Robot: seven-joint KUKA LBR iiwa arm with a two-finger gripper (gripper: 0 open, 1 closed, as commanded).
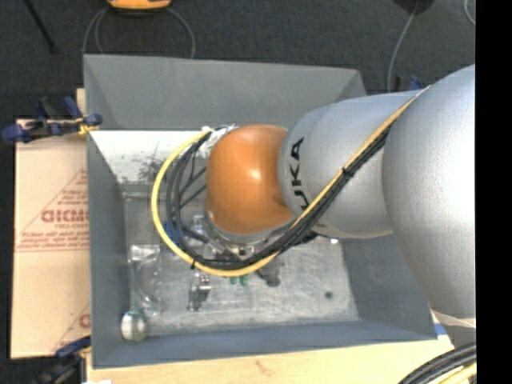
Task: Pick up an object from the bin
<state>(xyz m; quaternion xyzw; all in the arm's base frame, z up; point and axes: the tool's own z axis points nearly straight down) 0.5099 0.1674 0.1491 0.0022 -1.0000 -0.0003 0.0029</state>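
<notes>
Orange wrist cover (244,178) above bin (104,238); small round greyish ball (134,325) lower-left.

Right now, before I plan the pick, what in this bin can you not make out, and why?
All in the camera view:
1. Middle of the bin floor: covered by the orange wrist cover and cables; what lies beneath is hidden.
2. Clear plastic thing at the left: see-through, shape unclear.
3. Small dark piece and green bits by the cables: too small to name.
</notes>
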